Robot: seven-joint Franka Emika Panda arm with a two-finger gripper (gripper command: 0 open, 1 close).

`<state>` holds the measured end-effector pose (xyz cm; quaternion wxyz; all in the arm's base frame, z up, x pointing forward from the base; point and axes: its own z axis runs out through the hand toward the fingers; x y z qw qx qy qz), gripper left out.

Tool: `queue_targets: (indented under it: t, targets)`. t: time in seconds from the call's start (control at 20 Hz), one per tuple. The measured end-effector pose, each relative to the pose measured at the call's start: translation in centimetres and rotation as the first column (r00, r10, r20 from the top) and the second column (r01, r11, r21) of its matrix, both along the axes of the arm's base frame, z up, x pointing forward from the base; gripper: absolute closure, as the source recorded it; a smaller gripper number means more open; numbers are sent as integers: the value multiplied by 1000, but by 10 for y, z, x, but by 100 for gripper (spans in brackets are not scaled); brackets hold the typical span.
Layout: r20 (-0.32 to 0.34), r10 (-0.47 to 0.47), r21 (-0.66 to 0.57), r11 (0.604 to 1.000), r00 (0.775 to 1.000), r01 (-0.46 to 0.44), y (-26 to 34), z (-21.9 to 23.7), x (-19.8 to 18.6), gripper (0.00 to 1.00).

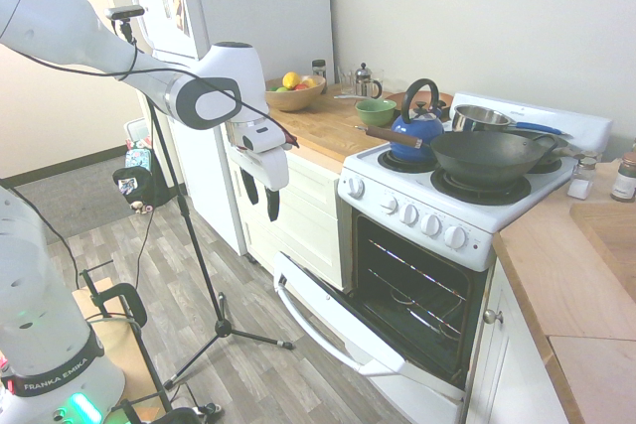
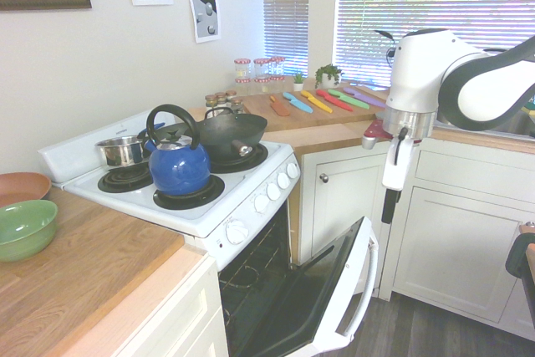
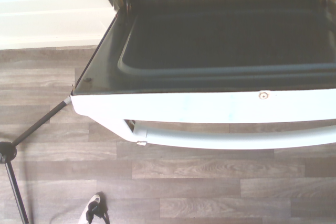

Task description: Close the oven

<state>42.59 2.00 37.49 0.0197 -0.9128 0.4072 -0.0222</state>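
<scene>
Lower centre of the first exterior view: the oven door hangs dropped open, sloping down toward the floor, with its long white bar handle along the outer edge. The wrist view looks straight down on the same door, its dark inner panel across the upper frame and the handle running over grey wood-look flooring.

Left of centre, above and apart from the door: the gripper points downward in free air, touching nothing. Its fingers are parted, as can be told from the first exterior view. In the second exterior view it hangs at the right, before white cabinets.

Centre right: the oven, a white stove with its dark cavity and wire racks exposed below a row of white knobs.

On the burners: a blue kettle, a black wok and a steel pot.

Upper left, furthest back: a green bowl, a fruit bowl on the wooden counter, and a white refrigerator.
</scene>
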Motion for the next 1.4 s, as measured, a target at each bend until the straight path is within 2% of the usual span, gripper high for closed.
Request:
queue_targets:
  t: [0.15, 0.3, 0.5, 0.7, 0.95, 1.2, 1.4]
  targets:
    - [-22, 10, -6, 1000, 1000, -11, 0, -4, -2, 0]
    - [-103, 7, -23, 1000, 995, -10, -3, -29, -3, 0]
    - [-193, 3, -3, 1000, 981, -3, 1, -111, 5, 0]
    - [-228, -37, 24, 999, 973, 44, -3, -190, 10, 0]
    - [-217, -73, 58, 994, 973, 87, -23, -240, 21, 0]
    - [-184, -51, 38, 998, 982, 59, -37, -279, 28, 0]
    - [-152, -37, 21, 999, 988, 41, -35, -291, 40, 0]
